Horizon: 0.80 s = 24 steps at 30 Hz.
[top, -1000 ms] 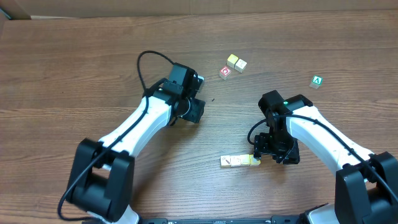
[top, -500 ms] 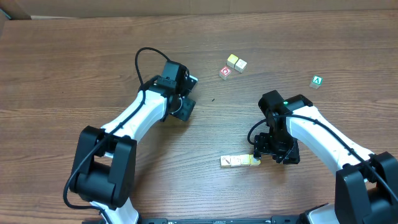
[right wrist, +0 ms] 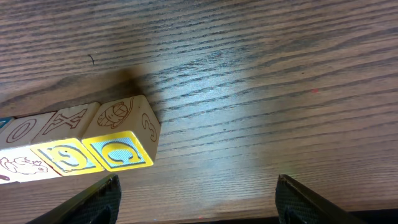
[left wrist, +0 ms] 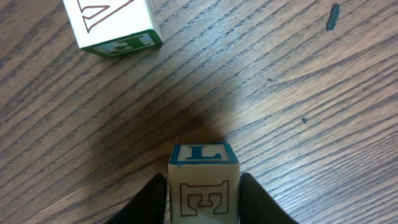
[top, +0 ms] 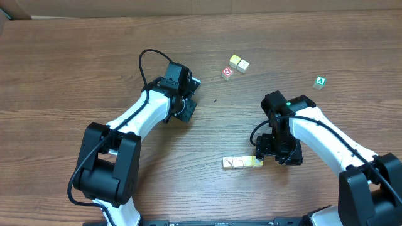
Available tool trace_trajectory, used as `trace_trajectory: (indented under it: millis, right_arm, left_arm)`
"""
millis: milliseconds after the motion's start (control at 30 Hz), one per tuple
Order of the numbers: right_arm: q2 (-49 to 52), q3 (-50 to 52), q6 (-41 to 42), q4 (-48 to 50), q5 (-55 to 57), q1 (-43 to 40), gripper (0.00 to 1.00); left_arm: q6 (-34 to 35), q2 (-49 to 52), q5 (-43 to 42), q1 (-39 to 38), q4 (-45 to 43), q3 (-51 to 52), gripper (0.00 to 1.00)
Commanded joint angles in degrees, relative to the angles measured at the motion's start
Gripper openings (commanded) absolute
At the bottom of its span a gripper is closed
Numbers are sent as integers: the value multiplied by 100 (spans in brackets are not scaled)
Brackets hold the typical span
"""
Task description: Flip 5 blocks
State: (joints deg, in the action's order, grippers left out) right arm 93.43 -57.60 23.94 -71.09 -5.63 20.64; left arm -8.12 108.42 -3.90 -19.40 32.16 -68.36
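Row of blocks [right wrist: 74, 140]: four cubes touching side by side on wood table [right wrist: 261, 74] (leftmost cut off by the frame). End cube [right wrist: 124, 134]: yellow-framed letter face, turtle-like drawing on top. Right gripper [right wrist: 202, 202]: dark fingers spread wide, bare tabletop between.

**Two white-and-black arms, cables showing**

Over the table [top: 63, 75] I see my left arm [top: 139, 118] and right arm [top: 323, 135], built alike: smooth white link shells between chunky black joint housings. Toward the table's near edge, each ends in a big black shoulder housing. A thin black cable [top: 146, 58] loops off the left wrist. A second cable [top: 254, 135] curls by the right wrist, where a small green light [top: 288, 103] glows. The left fingers [left wrist: 152, 200] and right fingers [right wrist: 93, 200] are matte black and rounded.
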Motion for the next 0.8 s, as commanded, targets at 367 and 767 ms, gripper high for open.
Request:
trace_trajectory:
  millis: [367,767]
  right_arm:
    - [-9,33,7,31,-11,-15,80]
    - [-9,33,7,48,-9,-15,80]
  left_arm:
    - [1187,63,-175,31,599,-481,4]
    - [1899,-55,-363,22,2586,-1849,4]
